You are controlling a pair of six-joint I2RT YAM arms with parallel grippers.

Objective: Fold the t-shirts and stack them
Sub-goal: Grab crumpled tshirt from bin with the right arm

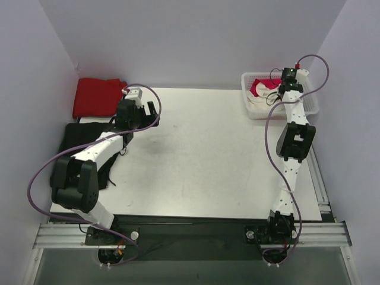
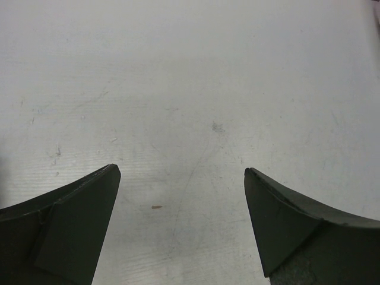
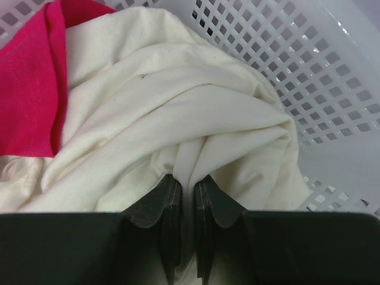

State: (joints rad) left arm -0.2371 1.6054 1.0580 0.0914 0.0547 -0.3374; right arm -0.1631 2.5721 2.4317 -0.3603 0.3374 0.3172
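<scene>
The right gripper point(image 3: 189, 193) reaches down into the white basket point(image 3: 332, 71) at the far right corner of the table point(image 1: 208, 160). Its fingers are nearly closed, with a fold of the cream shirt point(image 3: 178, 113) pinched in the narrow gap between them. That shirt lies crumpled in the basket, bunched up around the fingertips, and a pink shirt point(image 3: 32, 83) lies against it on the left. In the top view the right arm stretches straight out to the basket, and cream and pink cloth show over its rim. The left gripper point(image 2: 182, 172) hangs over bare tabletop near the far left corner, its fingers spread wide with nothing between them. A folded red shirt point(image 1: 98, 97) lies flat just beyond that corner, apart from the gripper. A black cloth point(image 1: 74, 139) lies along the table's left edge, under the left arm.
</scene>
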